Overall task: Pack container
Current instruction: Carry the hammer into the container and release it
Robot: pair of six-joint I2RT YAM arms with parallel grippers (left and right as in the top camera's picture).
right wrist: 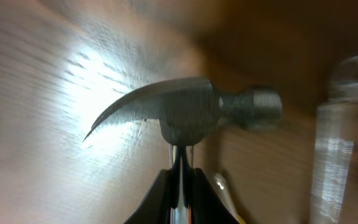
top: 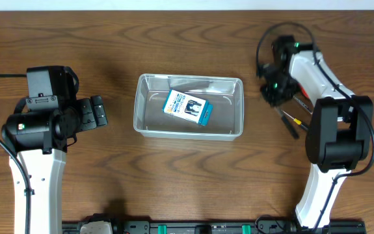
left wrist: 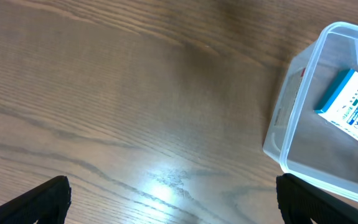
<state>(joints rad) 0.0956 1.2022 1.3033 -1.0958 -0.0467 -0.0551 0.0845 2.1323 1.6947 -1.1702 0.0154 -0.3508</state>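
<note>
The wooden table (top: 187,39) carries the clear plastic container (top: 136,110) at its centre, its long axis running left to right between the two arms. A small blue-and-white printed box (top: 188,107) already lies flat inside it, slightly skewed, with open floor on either side.

The left gripper (top: 99,112) sits just off the container's left short end. Its jaws are spread wide and hold nothing, and the left wrist view shows only bare wood between its fingertips (left wrist: 48,199), with the container's corner (left wrist: 284,124) off to one side.

The right gripper (top: 274,88) sits near the right short end, toward the far corner. It is clamped on the neck of a claw hammer (right wrist: 188,109) just below the head, which lies crosswise to the fingers. The handle sticks out toward the near right, its black grip in view. Whether the hammer is off the table cannot be told.

A few thin hand tools (top: 289,120) lie on the wood just nearer than that gripper.

The container lies to the right gripper's own left. The hammer is long, so it will probably need its handle turned parallel to the container's long axis and set down beside the box.
</note>
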